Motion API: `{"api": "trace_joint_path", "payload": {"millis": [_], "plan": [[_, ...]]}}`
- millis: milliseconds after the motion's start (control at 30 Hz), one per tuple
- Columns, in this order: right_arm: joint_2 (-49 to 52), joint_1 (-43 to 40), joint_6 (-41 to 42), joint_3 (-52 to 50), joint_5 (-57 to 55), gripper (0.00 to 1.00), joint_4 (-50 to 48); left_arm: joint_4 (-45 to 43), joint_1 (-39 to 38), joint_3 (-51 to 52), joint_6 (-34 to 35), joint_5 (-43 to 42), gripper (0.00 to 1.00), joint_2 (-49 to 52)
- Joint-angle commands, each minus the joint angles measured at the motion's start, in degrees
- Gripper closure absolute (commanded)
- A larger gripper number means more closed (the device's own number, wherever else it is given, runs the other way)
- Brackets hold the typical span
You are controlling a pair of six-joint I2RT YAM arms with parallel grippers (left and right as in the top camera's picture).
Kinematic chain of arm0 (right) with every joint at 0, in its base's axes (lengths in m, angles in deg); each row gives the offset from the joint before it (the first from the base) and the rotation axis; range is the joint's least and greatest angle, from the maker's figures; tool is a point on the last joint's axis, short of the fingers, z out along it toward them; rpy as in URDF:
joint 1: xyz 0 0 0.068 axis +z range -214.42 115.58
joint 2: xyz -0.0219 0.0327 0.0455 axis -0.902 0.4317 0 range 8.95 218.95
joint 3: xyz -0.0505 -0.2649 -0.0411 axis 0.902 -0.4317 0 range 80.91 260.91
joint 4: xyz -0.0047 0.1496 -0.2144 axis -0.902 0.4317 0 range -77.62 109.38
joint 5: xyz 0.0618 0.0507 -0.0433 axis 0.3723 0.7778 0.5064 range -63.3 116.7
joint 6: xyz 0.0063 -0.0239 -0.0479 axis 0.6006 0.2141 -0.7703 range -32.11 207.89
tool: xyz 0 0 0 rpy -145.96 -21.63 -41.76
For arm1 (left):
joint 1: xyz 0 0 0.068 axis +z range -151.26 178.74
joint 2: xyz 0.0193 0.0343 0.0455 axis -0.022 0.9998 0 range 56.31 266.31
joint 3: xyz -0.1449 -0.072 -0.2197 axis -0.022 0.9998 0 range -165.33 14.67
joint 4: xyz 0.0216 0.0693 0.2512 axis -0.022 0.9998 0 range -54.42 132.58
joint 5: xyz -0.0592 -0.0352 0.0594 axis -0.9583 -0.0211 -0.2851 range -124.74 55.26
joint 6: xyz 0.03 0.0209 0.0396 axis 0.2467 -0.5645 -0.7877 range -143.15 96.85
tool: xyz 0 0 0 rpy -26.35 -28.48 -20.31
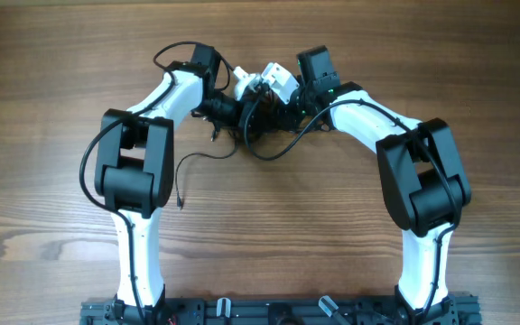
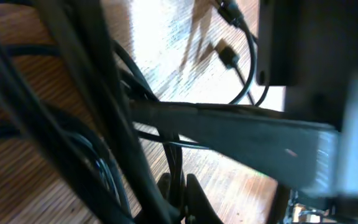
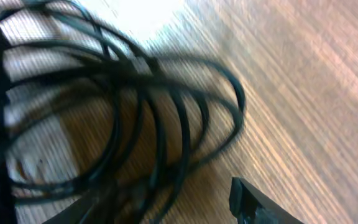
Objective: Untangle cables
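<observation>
Nearest the lens: dark blurred strands [image 2: 73, 137] crowd the left wrist view. I cannot tell which of them are cables and which are the arm's own wiring.
Cables: the cables [image 1: 253, 135] hang bunched above the tabletop [image 1: 52, 81], under and just beside the left gripper [image 2: 180, 190], on the side that faces the right gripper [image 3: 160, 208].
Loose tail: one loose tail [image 1: 181, 185] trails away from the left gripper toward the robot's base.
Plug ends: two plug ends [image 2: 229, 57] lie on the wood just beyond the left gripper.
Risk, tighter knot: several loops cross one another beside the left gripper. A straight pull on one strand would probably cinch a crossing instead of freeing it.
Risk, wrong cord: the arm wires [image 1: 310, 126] hang close to the left gripper. A grab into the bunch could catch one of them along with a cable.
Risk, slip or snag: the cords are thin and slick-looking, so a strand may slide out under tension. A plug could also hook on a loop and drag the whole bunch.
Risk, contact: the right gripper works very near the left gripper, so a sideways move could knock the two together.
Left jaws: clenched tight. A thin cord runs down into them, so I judge a strand is pinched there, though blur leaves some doubt.
Right jaws: parted about midway, with one fingertip [image 3: 246, 200] showing beside the loops. They grip nothing, and I cannot tell whether a pad touches a cord.
</observation>
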Motion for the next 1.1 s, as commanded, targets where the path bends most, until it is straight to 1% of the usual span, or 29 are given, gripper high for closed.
{"api": "trace_joint_path", "payload": {"millis": [0,100,167,233,267,333,400,500,567,633,700,767,867,933,1000,1067], "plan": [[0.50,-1.03,7.02,-0.04,-1.81,0.40,0.52,3.74,2.71,-1.46,-0.90,-4.15,0.96,-1.55],[-2.95,-2.54,8.41,1.03,3.98,0.39,1.22,6.91,3.26,-1.46,-4.79,-4.17,0.96,-3.21],[-6.34,-3.78,8.59,1.36,9.57,0.39,2.08,7.85,3.23,-1.46,-6.80,-4.17,0.96,-4.66],[-9.84,-4.96,10.49,1.38,13.40,0.38,3.04,8.48,3.19,-1.51,-8.74,-4.15,0.96,-6.45],[-11.85,-5.62,11.69,1.38,14.69,0.39,3.93,8.57,3.19,-1.51,-10.45,-4.13,0.96,-7.98],[-15.87,-6.88,11.41,1.38,17.94,0.38,6.91,7.69,3.19,-1.57,-12.66,-4.15,0.96,-10.62],[-18.49,-7.32,10.97,1.38,19.85,0.38,9.51,6.45,3.19,-1.57,-12.63,-4.22,0.96,-12.57],[-21.99,-7.43,4.04,1.38,24.74,0.38,14.34,5.95,3.08,-1.57,-12.68,-4.42,0.96,-15.87],[-23.63,-7.43,2.27,1.38,27.58,0.34,16.59,6.10,2.47,-1.57,-13.57,-5.38,0.96,-18.14],[-23.85,-7.54,3.21,1.38,27.50,0.34,17.07,7.65,1.51,-1.57,-18.38,-8.39,0.96,-19.69],[-23.82,-7.58,7.32,1.38,26.56,0.33,16.94,9.97,0.52,-1.55,-22.88,-10.10,0.96,-20.85],[-23.82,-7.58,9.90,1.38,25.94,0.33,16.98,13.60,-0.52,-1.55,-28.46,-10.05,0.96,-21.46],[-23.82,-7.58,10.12,1.38,25.75,0.33,17.03,18.99,-1.60,-1.55,-35.69,-9.97,0.96,-21.44],[-23.82,-7.58,11.54,1.38,23.15,0.32,16.92,20.85,-1.77,-1.55,-38.58,-9.01,0.96,-21.44],[-23.82,-7.58,15.65,1.38,17.70,0.32,17.16,20.59,-1.64,-1.55,-38.56,-6.93,0.96,-21.44],[-23.82,-7.54,15.82,1.38,19.02,0.33,17.97,20.11,-1.66,-1.55,-38.53,-4.96,0.96,-21.44]]}}
